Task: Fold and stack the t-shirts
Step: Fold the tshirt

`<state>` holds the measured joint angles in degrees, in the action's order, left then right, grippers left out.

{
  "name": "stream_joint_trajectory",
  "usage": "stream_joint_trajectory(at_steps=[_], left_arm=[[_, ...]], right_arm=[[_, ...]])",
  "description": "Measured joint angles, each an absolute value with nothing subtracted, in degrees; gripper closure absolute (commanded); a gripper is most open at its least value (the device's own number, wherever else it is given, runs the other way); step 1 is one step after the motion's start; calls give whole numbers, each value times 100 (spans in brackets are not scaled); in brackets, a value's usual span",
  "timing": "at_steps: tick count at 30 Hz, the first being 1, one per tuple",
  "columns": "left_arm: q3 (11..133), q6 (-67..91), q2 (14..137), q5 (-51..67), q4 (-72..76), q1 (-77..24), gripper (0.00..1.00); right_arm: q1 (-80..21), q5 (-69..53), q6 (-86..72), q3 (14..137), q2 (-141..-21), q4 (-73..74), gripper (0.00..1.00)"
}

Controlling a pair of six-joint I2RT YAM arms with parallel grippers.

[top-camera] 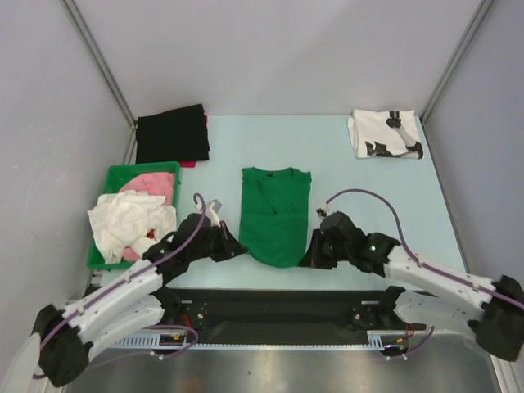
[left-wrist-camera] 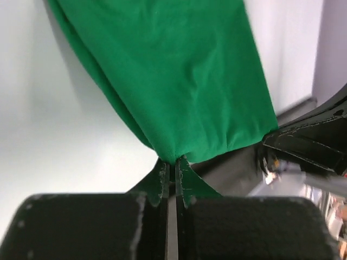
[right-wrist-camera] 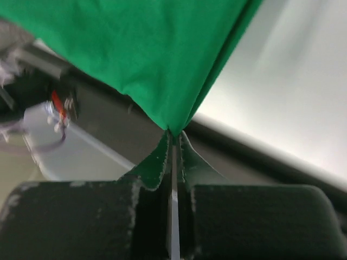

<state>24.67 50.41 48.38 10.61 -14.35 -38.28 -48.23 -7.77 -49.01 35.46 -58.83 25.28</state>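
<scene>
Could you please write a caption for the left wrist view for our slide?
Left gripper pinches a corner of the green t-shirt between closed fingers.

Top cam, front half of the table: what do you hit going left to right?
Green bin → left gripper → green shirt → right gripper. Both grippers are shut on the shirt's near edge.

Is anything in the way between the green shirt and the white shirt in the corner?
Nothing visible: only bare table lies between the green shirt and the white shirt. The left claw and right claw pinch its near corners.
</scene>
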Motion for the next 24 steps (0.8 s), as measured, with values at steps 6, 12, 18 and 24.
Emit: stream_joint_trajectory(at_steps=[6, 12, 18, 24], left_arm=[[2488, 5422, 3009, 996, -3022, -4429, 100], [3094, 5389, 2908, 648, -3885, -4466, 100], [4399, 4989, 4187, 45, -4036, -4456, 100], [5251, 4543, 5310, -67, -3795, -4095, 100]], right_arm=[[-6665, 239, -6294, 3573, -4578, 3820, 100], [-6936, 1098, -6790, 4353, -5061, 4654, 100], [-5725, 1319, -6110, 5332, -5520, 4895, 100], [-4278, 884, -5100, 5885, -6104, 4700, 100]])
